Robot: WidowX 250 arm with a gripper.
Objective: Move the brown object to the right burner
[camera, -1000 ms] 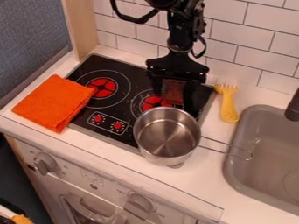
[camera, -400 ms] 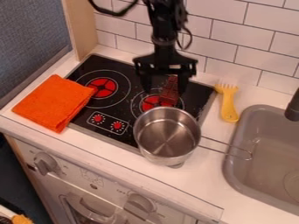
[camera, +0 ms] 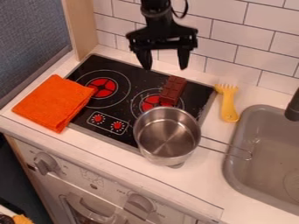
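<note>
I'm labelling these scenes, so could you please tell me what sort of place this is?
Probably a toy kitchen: a two-burner stove above an oven front with knobs, a sink beside it, and a yellow fork between them.

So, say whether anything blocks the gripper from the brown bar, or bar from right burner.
Nothing visible blocks either path; the brown bar partly overlaps the right burner, with the pot at that burner's near side.
</note>
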